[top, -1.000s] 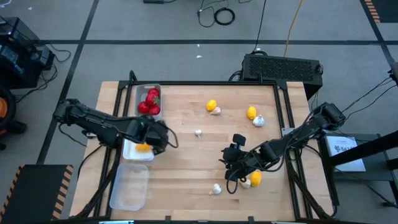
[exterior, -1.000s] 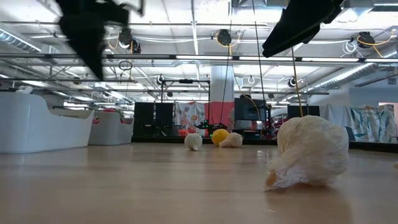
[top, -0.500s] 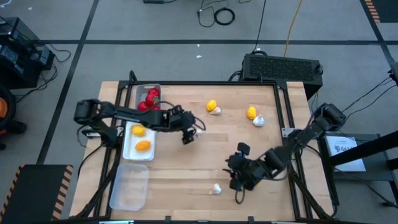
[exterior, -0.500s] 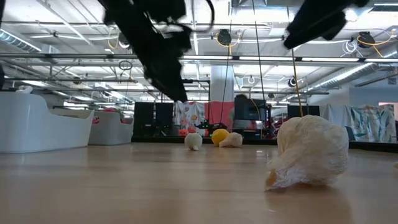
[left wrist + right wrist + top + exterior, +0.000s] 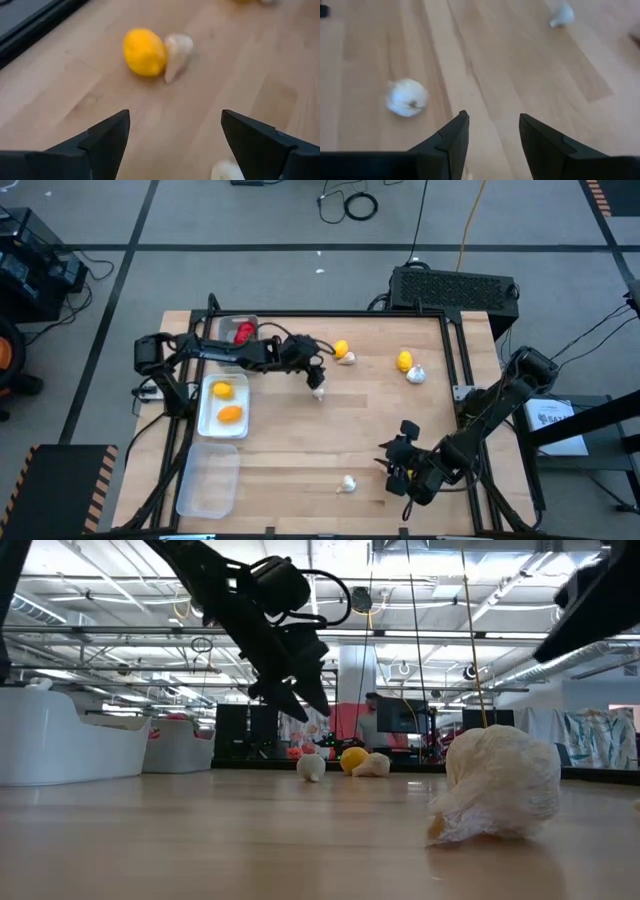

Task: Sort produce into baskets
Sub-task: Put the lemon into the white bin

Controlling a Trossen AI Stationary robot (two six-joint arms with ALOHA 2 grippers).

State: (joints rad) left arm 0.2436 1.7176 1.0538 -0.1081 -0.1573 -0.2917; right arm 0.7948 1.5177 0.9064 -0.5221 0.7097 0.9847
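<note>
Two wide-spread fingers of the left gripper (image 5: pixel 172 145) hold nothing, hovering over a small garlic bulb (image 5: pixel 319 393) near the table's middle; a lemon (image 5: pixel 145 52) and a second bulb (image 5: pixel 177 49), touching each other, lie just beyond. The right gripper (image 5: pixel 490 137), partly open and empty too, sits near the front edge beside another bulb (image 5: pixel 406 97). Two lemons already rest in the middle tray (image 5: pixel 203 424), red pieces in the far tray (image 5: pixel 222 326). My worry: closing off-centre could flick the rounded bulb away. The left arm covers much of the far tray, and the target bulb is cut off in the wrist view.
</note>
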